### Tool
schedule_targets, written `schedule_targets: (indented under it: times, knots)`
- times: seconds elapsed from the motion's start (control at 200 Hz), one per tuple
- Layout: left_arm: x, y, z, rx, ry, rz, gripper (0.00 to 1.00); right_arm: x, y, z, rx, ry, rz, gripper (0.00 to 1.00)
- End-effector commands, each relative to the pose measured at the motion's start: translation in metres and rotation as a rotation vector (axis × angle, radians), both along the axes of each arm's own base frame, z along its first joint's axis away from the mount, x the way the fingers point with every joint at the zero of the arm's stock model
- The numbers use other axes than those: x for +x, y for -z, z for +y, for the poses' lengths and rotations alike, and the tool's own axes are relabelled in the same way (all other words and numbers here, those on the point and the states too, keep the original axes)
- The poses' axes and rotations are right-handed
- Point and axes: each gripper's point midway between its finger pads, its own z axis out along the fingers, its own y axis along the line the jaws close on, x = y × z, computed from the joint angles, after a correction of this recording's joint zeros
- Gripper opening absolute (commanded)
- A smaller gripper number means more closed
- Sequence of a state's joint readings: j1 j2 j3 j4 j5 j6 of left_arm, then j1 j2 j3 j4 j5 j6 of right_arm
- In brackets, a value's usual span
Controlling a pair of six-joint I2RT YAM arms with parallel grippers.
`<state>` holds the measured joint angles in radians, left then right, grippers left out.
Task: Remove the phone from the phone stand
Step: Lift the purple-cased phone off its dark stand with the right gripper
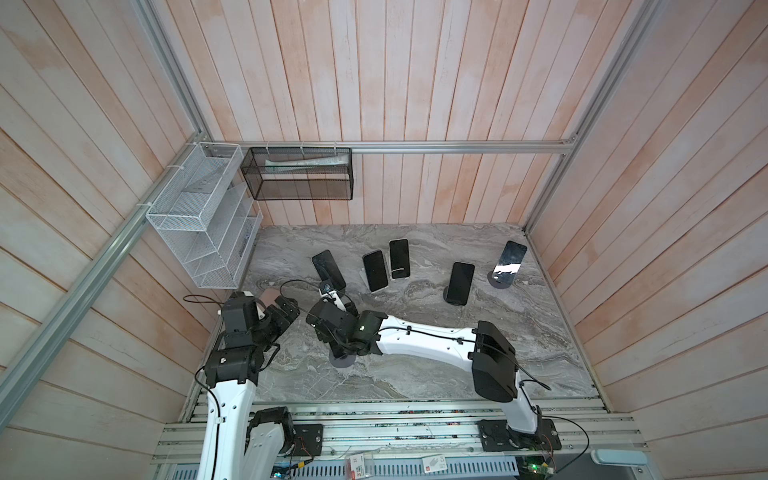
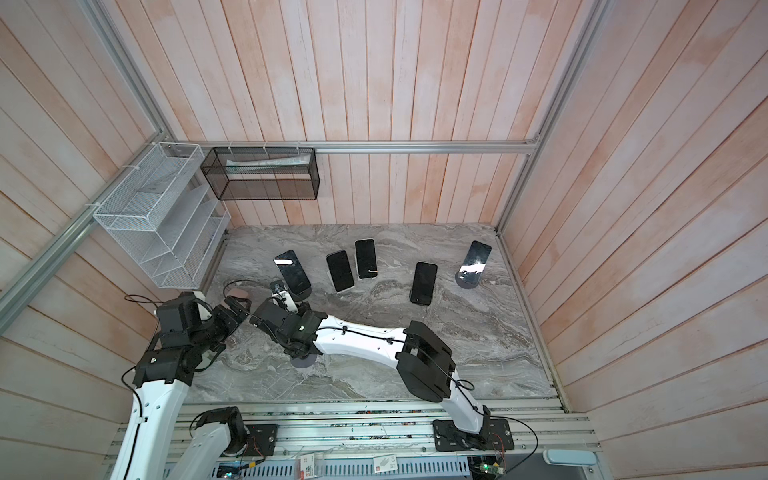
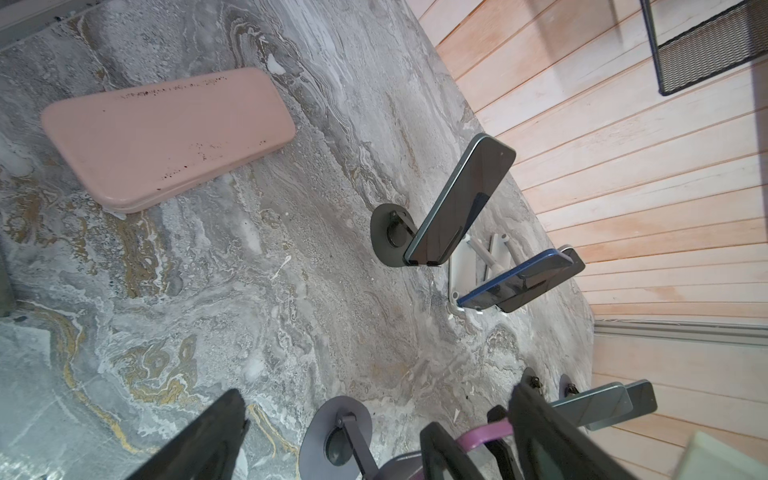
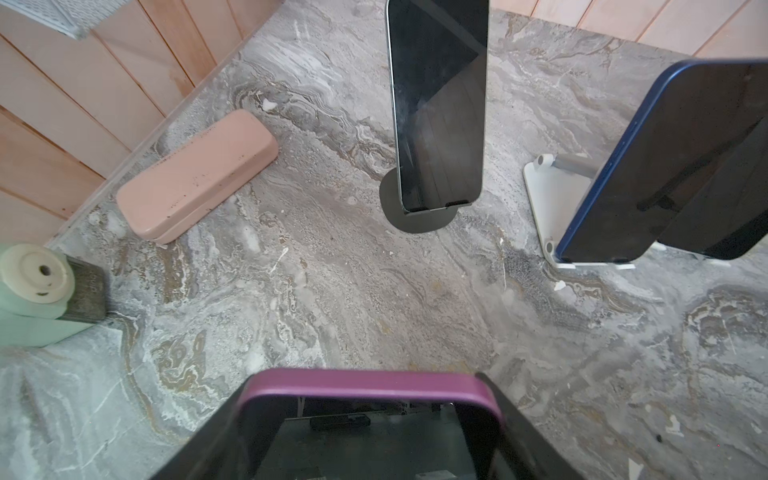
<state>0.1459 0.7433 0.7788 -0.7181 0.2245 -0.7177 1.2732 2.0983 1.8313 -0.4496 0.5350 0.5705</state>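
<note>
Pale wood-plank walls enclose a grey marble top. At ten o'clock hang a white wire rack and black mesh basket.

Marble tabletop, phone stands, pink case

Left fingers spread wide, right fingers closed around the phone.
</note>
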Motion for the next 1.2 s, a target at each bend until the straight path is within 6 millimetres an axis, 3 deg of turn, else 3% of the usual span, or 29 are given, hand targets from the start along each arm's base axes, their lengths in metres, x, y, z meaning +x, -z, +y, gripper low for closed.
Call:
schedule_targets:
  times: [0.0, 0.13, 0.245, 0.38, 0.5, 0.595, 0.795, 1.0, 1.195]
  knots:
    - [0.006, -0.029, 0.003, 0.036, 0.010, -0.079, 1.00, 0.000, -0.044, -0.007, 0.062, 0.016, -0.064, 0.70]
    - [0.006, -0.042, 0.004, 0.054, 0.013, -0.107, 1.00, 0.001, -0.051, -0.013, 0.061, 0.025, -0.082, 0.70]
    - [0.007, -0.050, -0.011, 0.020, 0.090, -0.160, 1.00, 0.005, -0.064, -0.025, 0.056, 0.050, -0.117, 0.70]
    - [0.005, -0.069, -0.043, -0.054, 0.266, -0.298, 0.99, 0.013, -0.074, -0.051, 0.035, 0.099, -0.146, 0.70]
    - [-0.001, -0.093, -0.058, -0.084, 0.341, -0.413, 0.99, 0.027, -0.074, -0.087, 0.015, 0.166, -0.147, 0.70]
    - [-0.004, -0.103, -0.072, -0.123, 0.424, -0.457, 0.95, 0.037, -0.058, -0.118, 0.000, 0.215, -0.106, 0.69]
    - [-0.006, -0.090, -0.107, -0.147, 0.544, -0.446, 0.92, 0.049, -0.004, -0.174, -0.055, 0.317, 0.017, 0.68]
    - [0.000, -0.072, -0.142, -0.137, 0.613, -0.383, 0.90, 0.058, 0.039, -0.188, -0.095, 0.383, 0.106, 0.68]
    - [0.012, -0.053, -0.139, -0.156, 0.539, -0.334, 0.89, 0.083, 0.075, -0.200, -0.112, 0.444, 0.174, 0.68]
